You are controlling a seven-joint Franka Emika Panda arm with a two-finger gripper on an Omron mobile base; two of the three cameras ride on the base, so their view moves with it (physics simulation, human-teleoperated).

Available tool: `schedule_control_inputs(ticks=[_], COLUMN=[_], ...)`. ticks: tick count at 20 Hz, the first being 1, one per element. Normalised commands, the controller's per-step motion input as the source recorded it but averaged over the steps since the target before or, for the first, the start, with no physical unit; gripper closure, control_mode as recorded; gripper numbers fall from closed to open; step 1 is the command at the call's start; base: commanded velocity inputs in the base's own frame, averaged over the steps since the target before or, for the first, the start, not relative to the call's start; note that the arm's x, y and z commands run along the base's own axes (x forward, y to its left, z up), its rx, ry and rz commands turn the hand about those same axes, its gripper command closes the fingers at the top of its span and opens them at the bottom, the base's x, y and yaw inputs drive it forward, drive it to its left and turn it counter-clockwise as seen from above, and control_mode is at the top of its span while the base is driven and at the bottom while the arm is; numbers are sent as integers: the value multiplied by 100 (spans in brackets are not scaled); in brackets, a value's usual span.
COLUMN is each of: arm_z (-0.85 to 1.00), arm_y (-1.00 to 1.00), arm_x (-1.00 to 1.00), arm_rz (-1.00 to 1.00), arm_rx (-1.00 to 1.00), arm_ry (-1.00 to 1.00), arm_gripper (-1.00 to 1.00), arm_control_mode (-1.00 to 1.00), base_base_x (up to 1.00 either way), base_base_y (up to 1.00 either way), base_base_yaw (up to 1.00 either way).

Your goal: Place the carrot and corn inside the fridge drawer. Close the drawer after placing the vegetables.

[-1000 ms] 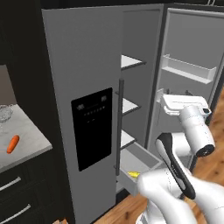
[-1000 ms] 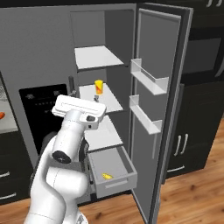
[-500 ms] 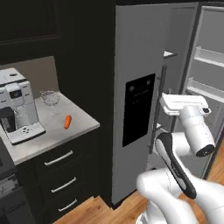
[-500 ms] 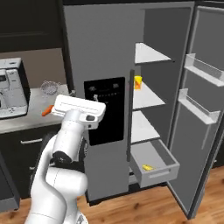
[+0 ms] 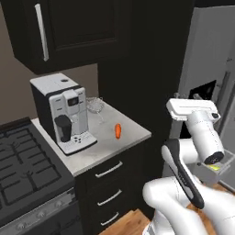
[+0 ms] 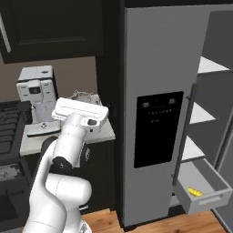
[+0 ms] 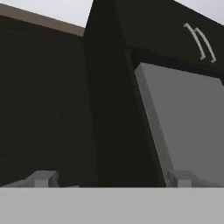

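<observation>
Your arm is raised and folded, wrist level, with the gripper (image 7: 111, 178) held high; its fingertips (image 7: 43, 178) stand wide apart and hold nothing.

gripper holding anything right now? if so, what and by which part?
Nothing is held. In the hand view the gripper stands open with nothing between its fingertips. The carrot lies on the counter; the corn is in the fridge drawer.

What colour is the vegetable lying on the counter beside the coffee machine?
Orange: the carrot, clearest in the left base view.
</observation>
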Motion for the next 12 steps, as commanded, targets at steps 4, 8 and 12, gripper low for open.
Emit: schedule_control_inputs(ticks=[4, 8, 12], arm_z=[0, 6, 13], arm_y=[0, 66, 21], arm_x=[0, 22, 60], arm_rz=[0, 3, 0], arm_rx=[0, 0, 1], arm_ry=[0, 58, 95], arm_gripper=[-100, -100, -100], arm_control_mode=[100, -100, -100], base_base_x=[30, 0, 0], base_base_y=[82, 0, 0], base_base_yaw=[11, 0, 0])
